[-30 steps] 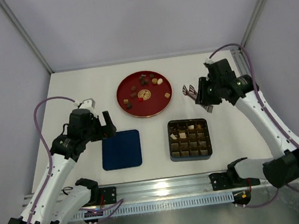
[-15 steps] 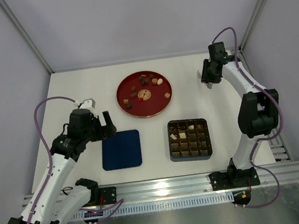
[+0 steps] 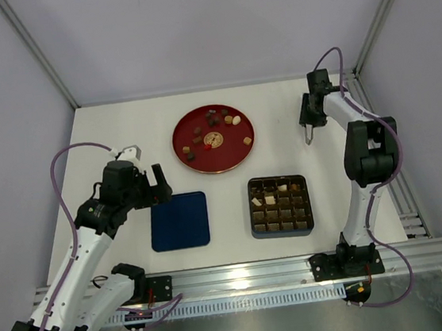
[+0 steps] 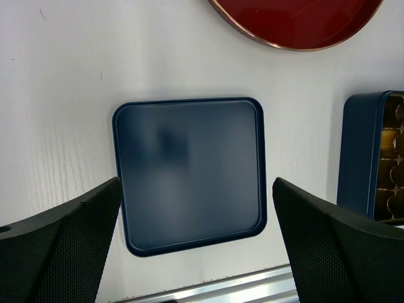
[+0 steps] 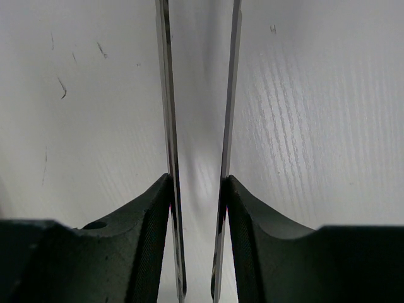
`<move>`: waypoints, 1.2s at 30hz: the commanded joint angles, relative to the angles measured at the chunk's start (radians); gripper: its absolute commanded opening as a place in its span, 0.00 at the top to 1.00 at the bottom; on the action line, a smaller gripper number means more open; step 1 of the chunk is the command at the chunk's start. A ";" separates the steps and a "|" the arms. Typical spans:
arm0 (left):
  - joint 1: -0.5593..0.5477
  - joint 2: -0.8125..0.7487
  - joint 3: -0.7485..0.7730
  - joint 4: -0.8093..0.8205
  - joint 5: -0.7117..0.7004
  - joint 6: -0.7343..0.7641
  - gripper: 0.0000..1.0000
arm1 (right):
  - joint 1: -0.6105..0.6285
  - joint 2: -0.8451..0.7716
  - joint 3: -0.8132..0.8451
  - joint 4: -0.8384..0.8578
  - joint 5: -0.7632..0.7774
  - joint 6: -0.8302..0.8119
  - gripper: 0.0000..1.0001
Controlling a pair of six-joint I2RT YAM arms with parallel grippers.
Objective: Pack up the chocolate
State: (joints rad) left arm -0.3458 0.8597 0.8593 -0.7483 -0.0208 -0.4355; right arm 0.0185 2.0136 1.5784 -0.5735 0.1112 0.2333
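white table (image 3: 122, 137) lies under both arms. you see most of the chocolate (image 3: 214, 121) on the red plate (image 3: 232, 158) at the far middle, and a few pieces sit in cells of the box (image 3: 283, 233), nearer and a little right. the blue lid (image 3: 179, 220) lies left of the box. your left gripper (image 4: 197, 196) hangs over the lid, wide open and empty, same as one second ago. your right gripper (image 3: 308, 133) was part open beside the plate; now its arm is folded at the far right, and the thin blades (image 5: 165, 95) keep only a narrow gap over bare table, holding nothing.
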 commanded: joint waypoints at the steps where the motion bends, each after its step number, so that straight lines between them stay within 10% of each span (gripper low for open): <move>1: -0.004 -0.005 0.003 0.021 0.016 0.018 0.00 | 0.001 0.020 0.042 0.026 0.024 -0.005 0.58; 36: -0.002 0.024 0.007 0.015 -0.008 0.012 0.00 | 0.004 0.010 -0.049 0.015 -0.041 0.037 0.19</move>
State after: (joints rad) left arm -0.3458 0.8799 0.8593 -0.7486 -0.0219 -0.4358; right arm 0.0185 2.0785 1.5364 -0.5690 0.0750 0.2539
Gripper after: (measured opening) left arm 0.996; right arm 0.800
